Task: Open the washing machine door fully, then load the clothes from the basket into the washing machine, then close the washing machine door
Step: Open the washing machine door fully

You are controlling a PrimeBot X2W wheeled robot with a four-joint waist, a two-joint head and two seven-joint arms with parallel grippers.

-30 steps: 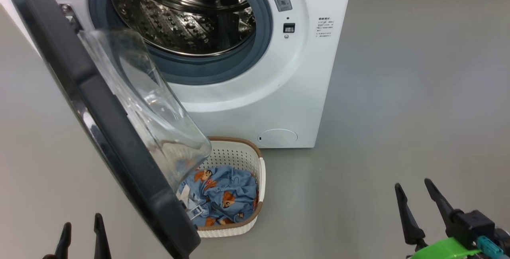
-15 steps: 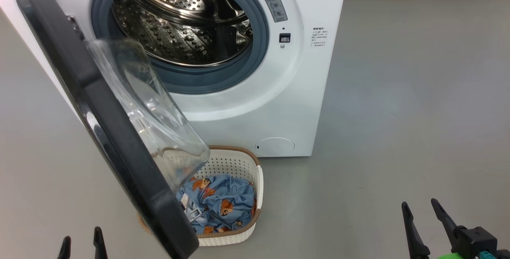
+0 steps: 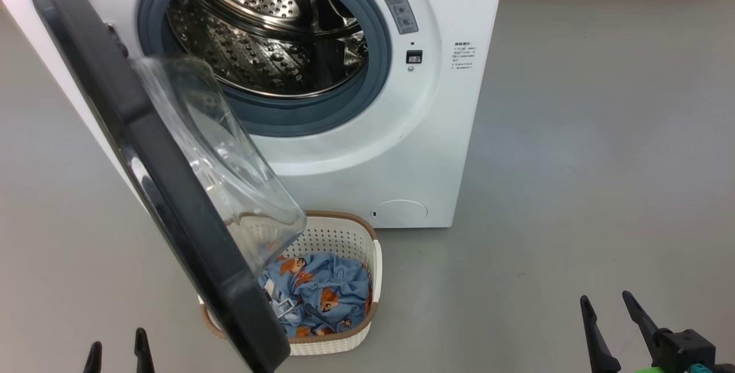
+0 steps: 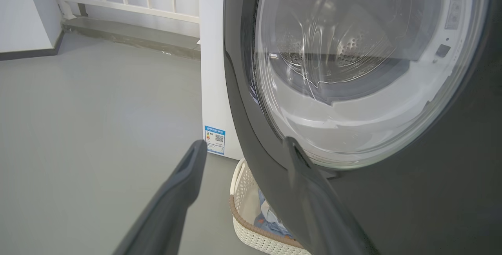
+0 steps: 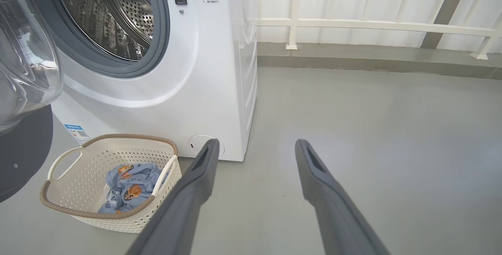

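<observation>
My left gripper (image 3: 117,340) is nearest, low at my left, its two dark fingers spread apart with nothing between them. In the left wrist view one finger lies across the dark edge of the washing machine door (image 3: 143,149), but I cannot tell whether it touches. My right gripper (image 3: 606,297) sits low at my right over bare grey floor (image 3: 574,160), also spread wide and empty, well apart from everything else. Just beyond my left gripper the door stands swung out on its left-hand hinge, turned almost edge-on to me, with its clear glass bowl (image 3: 229,178) bulging toward the machine. The door's lower end hangs over the left part of the basket (image 3: 376,258) and hides it from my head. The basket stands on the floor just in front of the washing machine (image 3: 367,149), near its lower middle. The clothes (image 3: 321,290) lie crumpled in the bottom of the basket, light blue with orange-brown figures. Behind it the machine's mouth is uncovered: a grey rubber ring (image 3: 321,115) around the shiny perforated drum (image 3: 270,34). A small blue label (image 4: 215,140) sits at the machine's lower corner. Farthest back, a white railing (image 5: 372,23) runs along the wall.
</observation>
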